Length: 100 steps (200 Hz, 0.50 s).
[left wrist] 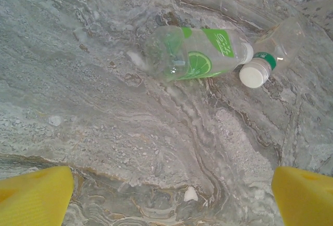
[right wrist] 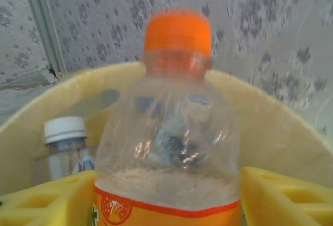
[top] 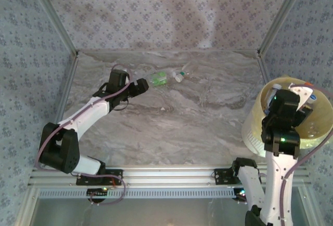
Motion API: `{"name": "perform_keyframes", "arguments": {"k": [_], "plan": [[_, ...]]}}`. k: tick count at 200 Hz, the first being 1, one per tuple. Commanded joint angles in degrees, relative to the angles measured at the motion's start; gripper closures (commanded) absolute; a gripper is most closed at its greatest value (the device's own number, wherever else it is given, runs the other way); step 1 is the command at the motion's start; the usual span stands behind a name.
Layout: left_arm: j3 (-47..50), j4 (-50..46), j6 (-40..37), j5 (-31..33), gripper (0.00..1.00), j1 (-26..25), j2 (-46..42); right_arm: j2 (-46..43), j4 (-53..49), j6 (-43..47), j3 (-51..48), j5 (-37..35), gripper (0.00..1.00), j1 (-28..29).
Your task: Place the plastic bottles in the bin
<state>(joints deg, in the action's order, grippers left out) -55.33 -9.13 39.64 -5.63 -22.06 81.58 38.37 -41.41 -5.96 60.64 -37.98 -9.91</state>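
Note:
My right gripper (right wrist: 166,205) is letting go of an orange-label bottle (right wrist: 169,148) with an orange cap, over the pale-yellow bin (top: 260,109) at the table's right edge. Inside the bin stands a white-capped bottle (right wrist: 65,145); more bottles (top: 307,92) show near its far rim. On the marble at the back lie a green-label bottle (left wrist: 195,52) and a clear bottle with a white cap (left wrist: 268,60), side by side. My left gripper (left wrist: 169,195) hovers open just short of them, its yellow fingers (left wrist: 34,197) wide apart with bare marble between. From above, the left gripper (top: 139,87) sits left of the green-label bottle (top: 158,78).
The marble table (top: 171,127) is walled by patterned panels on three sides. A metal rail (top: 166,176) runs along the near edge by both arm bases. A small white chip (left wrist: 191,194) lies on the marble between the left fingers.

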Motion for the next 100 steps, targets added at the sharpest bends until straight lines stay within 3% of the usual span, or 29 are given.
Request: {"name": "perform_keyframes", "arguments": {"k": [1, 14, 100], "plan": [[-4.19, -0.83, -1.99, -1.78, 0.02, 0.27, 1.34, -1.21, 1.27, -2.04, -0.35, -2.1, 0.12, -0.66], [-5.27, -1.01, -2.71, -2.48, 0.02, 0.27, 2.0, -1.32, 0.57, -2.3, 0.49, -2.75, 0.0, -0.63], [-7.25, -0.48, -6.03, -4.39, 0.02, 0.27, 3.8, -2.9, 1.4, -3.48, 3.27, 2.31, 0.0, -0.63]]}}
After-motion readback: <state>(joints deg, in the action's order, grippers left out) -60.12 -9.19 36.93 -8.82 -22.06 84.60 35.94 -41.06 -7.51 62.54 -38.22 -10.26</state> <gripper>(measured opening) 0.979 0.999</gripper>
